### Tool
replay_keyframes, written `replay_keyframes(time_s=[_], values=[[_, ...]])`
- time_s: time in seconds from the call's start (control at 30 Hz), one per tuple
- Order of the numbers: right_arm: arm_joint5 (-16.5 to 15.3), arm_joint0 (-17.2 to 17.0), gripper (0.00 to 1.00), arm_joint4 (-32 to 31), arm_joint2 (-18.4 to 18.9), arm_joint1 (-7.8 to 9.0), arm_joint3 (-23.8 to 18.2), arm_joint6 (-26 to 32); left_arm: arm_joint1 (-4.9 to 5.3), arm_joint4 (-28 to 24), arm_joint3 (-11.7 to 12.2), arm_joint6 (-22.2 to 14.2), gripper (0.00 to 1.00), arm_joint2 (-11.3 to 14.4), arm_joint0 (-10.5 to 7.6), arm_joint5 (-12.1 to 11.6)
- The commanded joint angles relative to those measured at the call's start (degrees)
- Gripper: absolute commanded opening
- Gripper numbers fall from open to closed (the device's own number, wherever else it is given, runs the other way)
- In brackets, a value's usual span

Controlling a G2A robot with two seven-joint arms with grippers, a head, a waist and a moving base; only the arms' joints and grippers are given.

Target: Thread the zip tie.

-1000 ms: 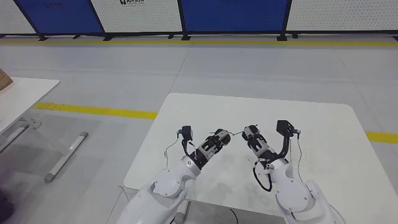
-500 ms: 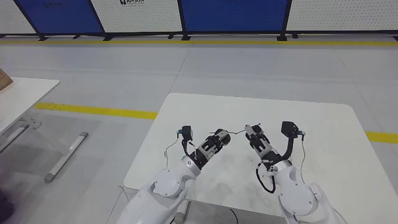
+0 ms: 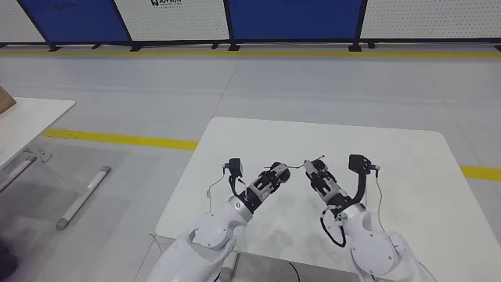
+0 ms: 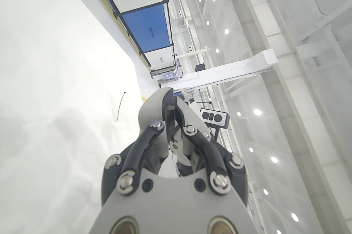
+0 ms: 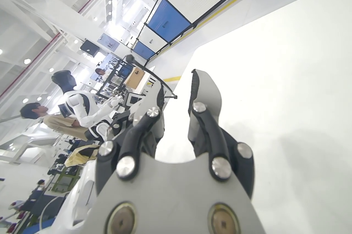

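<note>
The left gripper (image 4: 173, 104) is pressing its black pads together, with the thin black zip tie between them. The right gripper (image 5: 177, 80) is holding its fingers apart above the white table (image 5: 275, 53) and is gripping nothing. The thin black zip tie (image 4: 120, 106) is stretching from the left gripper's tip toward the right gripper. Behind, the white and blue panels (image 3: 164, 4) are each carrying a small printed logo.

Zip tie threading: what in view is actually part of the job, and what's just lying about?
Job:
zip tie
left gripper, shut
right gripper, open

Not part of it:
side table
yellow floor line
wall panels
</note>
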Motion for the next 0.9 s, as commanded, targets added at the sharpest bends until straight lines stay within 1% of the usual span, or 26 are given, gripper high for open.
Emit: replay_keyframes(time_s=[0.0,0.03,0.23,0.37,0.6,0.73,0.87], values=[[-0.1,0.1,0.07,-0.2,-0.1,-0.01,0.0,0.2,0.00,0.0,0.0,0.0,0.00,0.0,0.00,0.0],[-0.1,0.1,0.00,-0.2,-0.1,-0.02,0.0,0.3,0.00,0.0,0.0,0.0,0.00,0.0,0.00,0.0],[-0.1,0.6,0.00,-1.4,-0.4,-0.10,0.4,0.4,0.00,0.0,0.0,0.0,0.00,0.0,0.00,0.0],[-0.4,1.3,0.00,-1.1,-0.8,-0.18,0.9,1.8,0.00,0.0,0.0,0.0,0.00,0.0,0.00,0.0],[-0.9,3.1,0.00,1.8,-1.1,-0.36,3.0,5.8,0.00,0.0,0.0,0.0,0.00,0.0,0.00,0.0],[-1.3,3.5,0.00,4.2,-0.4,-0.41,3.5,6.5,0.00,0.0,0.0,0.0,0.00,0.0,0.00,0.0],[-1.5,3.1,0.00,4.4,0.5,-0.27,3.1,6.4,0.00,0.0,0.0,0.0,0.00,0.0,0.00,0.0]])
